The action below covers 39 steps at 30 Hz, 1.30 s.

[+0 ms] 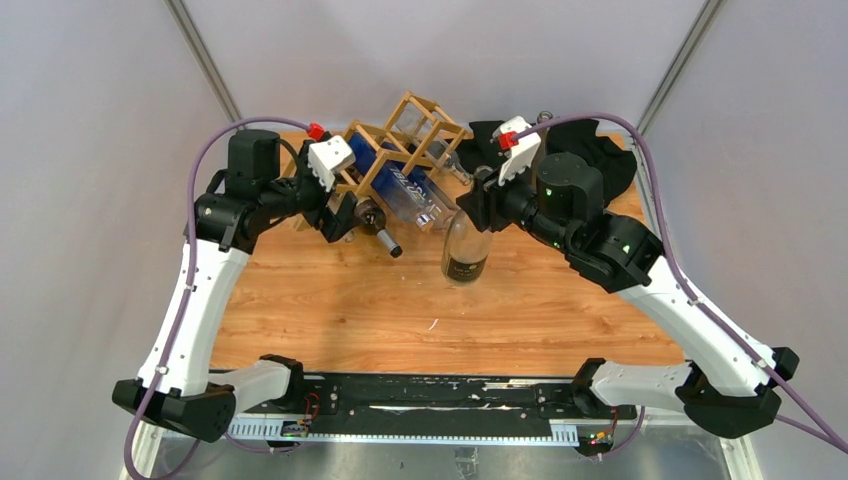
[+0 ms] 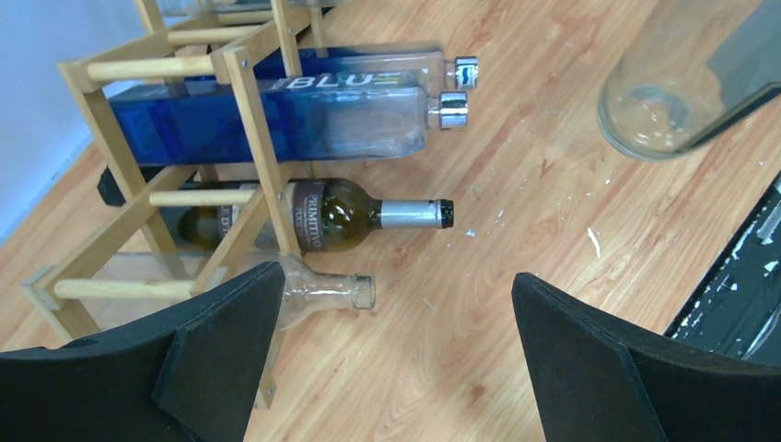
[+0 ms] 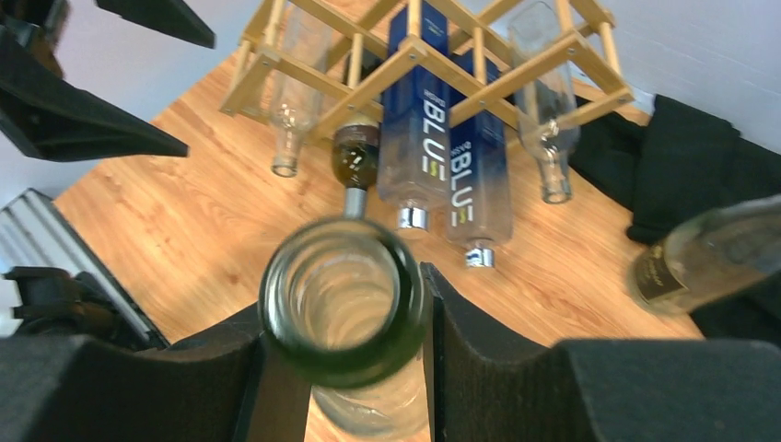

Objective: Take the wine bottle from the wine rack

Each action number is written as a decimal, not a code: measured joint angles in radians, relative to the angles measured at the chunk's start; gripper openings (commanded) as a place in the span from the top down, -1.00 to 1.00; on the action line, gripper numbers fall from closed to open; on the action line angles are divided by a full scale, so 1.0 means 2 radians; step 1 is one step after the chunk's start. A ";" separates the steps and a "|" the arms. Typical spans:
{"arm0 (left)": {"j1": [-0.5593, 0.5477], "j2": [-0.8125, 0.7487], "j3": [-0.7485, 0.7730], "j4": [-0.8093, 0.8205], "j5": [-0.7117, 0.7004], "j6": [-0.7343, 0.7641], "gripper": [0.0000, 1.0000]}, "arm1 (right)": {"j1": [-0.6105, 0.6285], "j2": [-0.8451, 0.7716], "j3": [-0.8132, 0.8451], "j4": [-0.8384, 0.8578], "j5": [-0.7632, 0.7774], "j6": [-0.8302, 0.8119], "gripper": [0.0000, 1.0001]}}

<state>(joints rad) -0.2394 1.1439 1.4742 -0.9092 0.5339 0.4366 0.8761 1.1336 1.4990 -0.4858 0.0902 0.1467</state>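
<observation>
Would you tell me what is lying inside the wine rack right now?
Inside the wine rack lie two blue bottles, a dark wine bottle and two clear glass bottles, necks pointing out. Their far ends are partly covered by the lattice, so the rear cannot be checked.

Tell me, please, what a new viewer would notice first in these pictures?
The right gripper is closed on the neck of a clear bottle, held upright at the middle of the table. Behind it, the wine rack carries two bright blue bottles, and the left gripper hangs open beside it.
</observation>
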 measured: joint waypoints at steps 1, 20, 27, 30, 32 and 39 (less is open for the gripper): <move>0.003 0.002 0.000 -0.002 -0.002 -0.001 -0.96 | 0.000 -0.001 0.000 -0.005 0.009 -0.005 1.00; 0.036 0.039 -0.008 -0.007 -0.024 0.012 -0.65 | -0.114 -0.019 -0.070 -0.011 0.089 -0.030 1.00; 0.040 0.035 -0.008 -0.007 -0.024 0.022 -0.61 | -0.184 -0.019 -0.105 0.004 0.092 -0.023 1.00; 0.040 0.034 -0.008 -0.007 -0.023 0.027 -0.61 | -0.200 -0.019 -0.120 0.024 0.095 -0.022 1.00; 0.040 0.034 -0.009 -0.007 -0.023 0.028 -0.63 | -0.210 -0.018 -0.130 0.035 0.096 -0.021 1.00; 0.041 0.031 -0.020 -0.010 -0.024 0.037 -0.92 | -0.249 0.007 -0.139 0.066 0.100 -0.023 1.00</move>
<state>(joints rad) -0.1581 1.2064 1.4349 -0.9298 0.4858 0.5098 0.3782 1.1469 1.2209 -0.3546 0.2909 0.0998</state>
